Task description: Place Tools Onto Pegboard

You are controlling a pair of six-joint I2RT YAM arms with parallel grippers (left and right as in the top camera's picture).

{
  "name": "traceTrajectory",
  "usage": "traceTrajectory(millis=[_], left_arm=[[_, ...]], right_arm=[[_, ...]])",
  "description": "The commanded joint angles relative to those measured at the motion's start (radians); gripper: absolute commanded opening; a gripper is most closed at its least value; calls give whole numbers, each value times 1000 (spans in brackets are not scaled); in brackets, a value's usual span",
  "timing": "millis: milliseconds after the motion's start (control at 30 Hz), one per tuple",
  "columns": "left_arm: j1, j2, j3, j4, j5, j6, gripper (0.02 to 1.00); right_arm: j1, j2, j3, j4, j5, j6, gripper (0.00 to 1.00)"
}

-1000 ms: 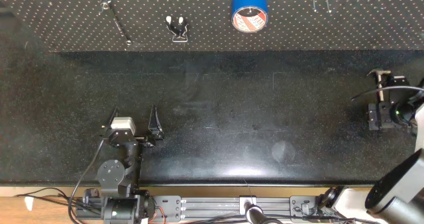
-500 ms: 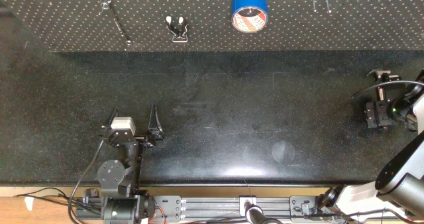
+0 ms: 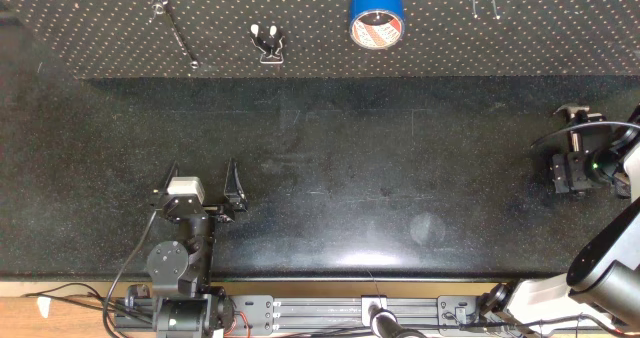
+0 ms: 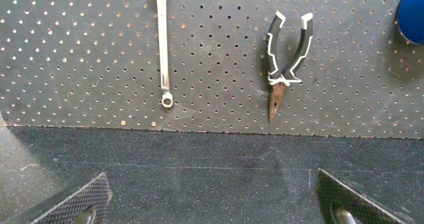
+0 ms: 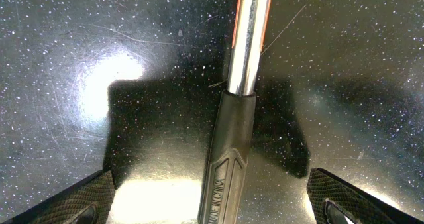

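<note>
On the table at the far right lies a hammer (image 3: 574,116) with a steel shaft and a black rubber grip (image 5: 225,158). My right gripper (image 3: 576,158) hangs just above its handle, open, with one finger on each side of the grip (image 5: 213,212) and not touching it. My left gripper (image 3: 202,170) stands open and holds nothing, raised above the table on the left near its base (image 4: 215,211). It faces the pegboard (image 3: 90,38), where a wrench (image 4: 161,45), pliers (image 4: 286,55) and a blue tape roll (image 3: 376,18) hang.
A bare metal hook (image 3: 483,2) sticks out of the pegboard at the upper right. The dark table (image 3: 350,178) stretches open between the two arms. Cables and arm bases run along the near edge.
My right gripper has lowered over the hammer handle in the first half second, then held still. The left arm has not moved.
</note>
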Motion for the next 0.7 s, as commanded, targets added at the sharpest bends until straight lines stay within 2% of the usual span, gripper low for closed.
traceTrajectory(millis=[33,200,300,400,433,500,567,700], left_arm=[[5,-8,-2,-8,10,-5,996],[5,-8,-2,-8,10,-5,996],[5,-8,-2,-8,10,-5,996],[5,-8,-2,-8,10,-5,996],[5,-8,-2,-8,10,-5,996],[5,-8,-2,-8,10,-5,996],[5,-8,-2,-8,10,-5,996],[5,-8,-2,-8,10,-5,996]], right_arm=[[-5,50,-3,1,6,-18,952],[-5,56,-3,1,6,-18,952],[-5,56,-3,1,6,-18,709],[-5,56,-3,0,5,-17,406],[-5,56,-3,0,5,-17,351],[-5,56,-3,0,5,-17,266],[-5,56,-3,0,5,-17,224],[-5,56,-3,0,5,-17,187]])
